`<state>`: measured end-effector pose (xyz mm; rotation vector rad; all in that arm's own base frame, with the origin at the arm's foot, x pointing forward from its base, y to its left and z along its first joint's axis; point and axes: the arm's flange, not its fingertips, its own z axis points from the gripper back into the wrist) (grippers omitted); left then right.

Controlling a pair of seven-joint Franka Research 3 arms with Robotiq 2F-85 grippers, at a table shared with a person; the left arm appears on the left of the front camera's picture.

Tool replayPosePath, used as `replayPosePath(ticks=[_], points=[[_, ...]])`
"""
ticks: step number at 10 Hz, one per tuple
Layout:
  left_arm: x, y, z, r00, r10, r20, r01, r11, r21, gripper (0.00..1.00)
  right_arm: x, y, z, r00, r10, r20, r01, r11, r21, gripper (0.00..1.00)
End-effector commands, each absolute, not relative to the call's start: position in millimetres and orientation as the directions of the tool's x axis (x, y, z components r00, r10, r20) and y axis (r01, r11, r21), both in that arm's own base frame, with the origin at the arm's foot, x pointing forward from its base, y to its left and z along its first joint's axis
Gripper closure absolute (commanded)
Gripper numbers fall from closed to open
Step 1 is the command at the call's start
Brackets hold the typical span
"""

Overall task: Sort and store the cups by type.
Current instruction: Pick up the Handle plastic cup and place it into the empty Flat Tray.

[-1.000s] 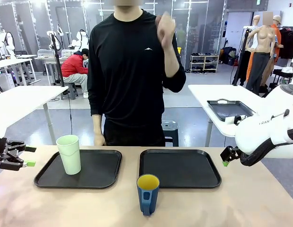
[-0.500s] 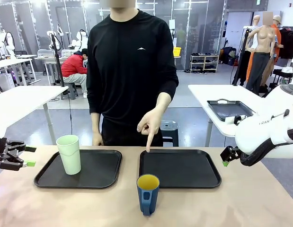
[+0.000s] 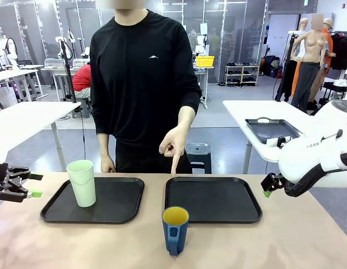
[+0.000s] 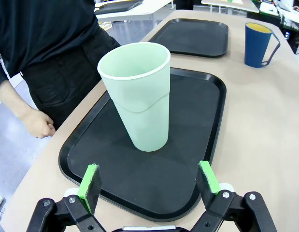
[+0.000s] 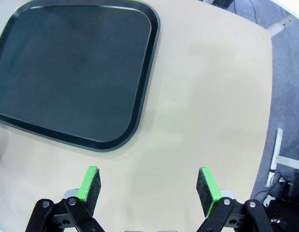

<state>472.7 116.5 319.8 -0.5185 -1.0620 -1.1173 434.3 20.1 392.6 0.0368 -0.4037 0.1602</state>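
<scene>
**Both grippers spread and empty, one cup on the left tray, one off it**

I take the left tray [image 3: 124,205] as my reference. The mint-green tumbler [image 3: 82,182] stands upright on it, mouth up, in the part nearest the robot's left. My left gripper [image 4: 148,173] hovers just off that same side of the tray, jaws wide apart, with nothing between the green pads; the tumbler sits beyond them, not touched. The blue mug [image 3: 175,230] is off the tray, upright on the bare table [image 3: 285,241] near the tray's front corner on the robot's right, handle towards my camera. A second black tray [image 3: 215,200] lies just beside the left tray, on the robot's right. The person's hand [image 3: 174,144] points a finger down at that second tray's far corner closest to the left tray. My right gripper [image 5: 147,170] hangs beyond the second tray, well apart from the left tray, jaws spread over bare table
</scene>
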Motion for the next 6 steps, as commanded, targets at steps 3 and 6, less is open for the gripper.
replayPosePath(ticks=[3, 6], points=[[474.4, 117.2, 318.9, 0.036, -0.457, 0.889, 0.905, 0.393, 0.165, 0.0, 434.8, 18.7, 392.0, 0.908, 0.145, 0.393, -0.161, 0.987, 0.009, 0.0], [474.4, 117.2, 318.9, 0.036, -0.457, 0.889, 0.905, 0.393, 0.165, 0.0, 434.3, 20.1, 392.6, 0.907, 0.148, 0.394, -0.162, 0.987, 0.004, 0.0]])
